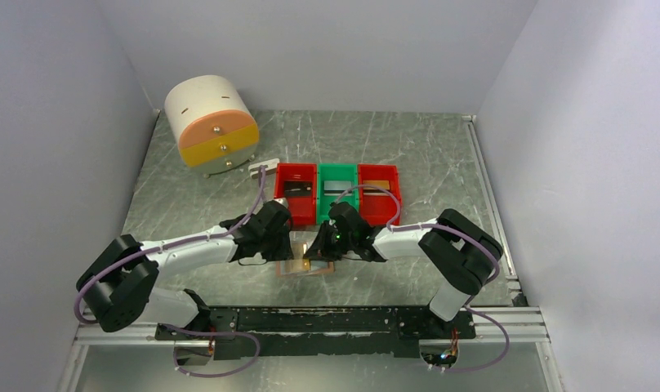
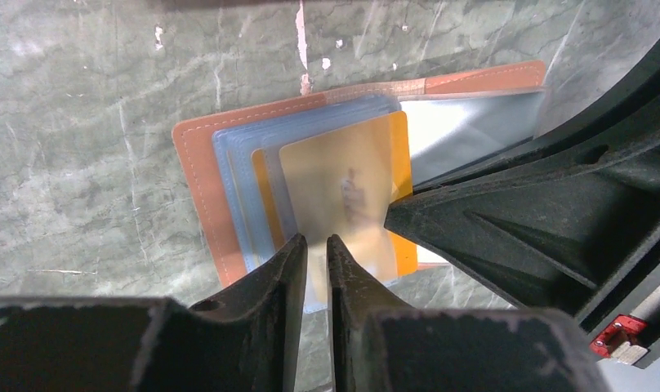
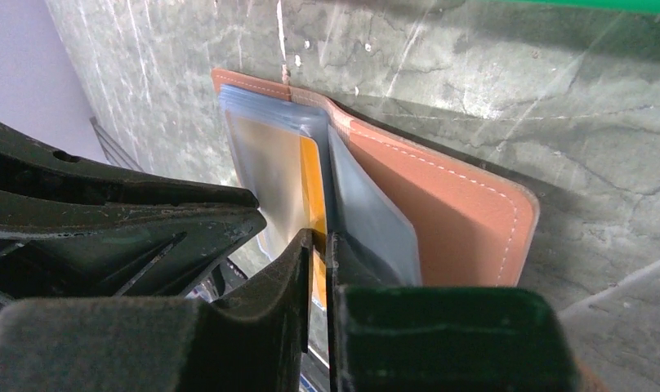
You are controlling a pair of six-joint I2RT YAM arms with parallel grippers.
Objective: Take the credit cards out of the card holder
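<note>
The card holder (image 1: 296,268) lay open on the bench (image 1: 188,204), near the front edge and in front of a row of three bins, red (image 1: 296,167), green (image 1: 336,167) and red (image 1: 379,168). Both arms reached in over it from either side, their heads almost touching above it.

In the left wrist view its tan cover (image 2: 198,188) lay flat, with the pale blue clear pockets (image 2: 237,188) fanned on top. A gold-brown card (image 2: 343,192) showed through the uppermost frosted pocket, and a yellow-orange card (image 2: 401,155) stuck out behind it on the right. The left jaws stood nearly together. Their fingers (image 2: 286,273) pinched the near edge of that uppermost pocket, so the card holder reached away from the tips and only its rim sat in the narrow gap.

In the right wrist view the holder's far flap (image 3: 457,220) rose at a slant off the bench and one clear leaf (image 3: 367,224) stood up beside it. The right jaws were also drawn close, fingers (image 3: 282,282) flanking a thin upright edge. A strip of orange showed in the slit, so they seemed to be clamped on the yellow-orange card, though the close view left it unclear whether its pocket was caught too
</note>
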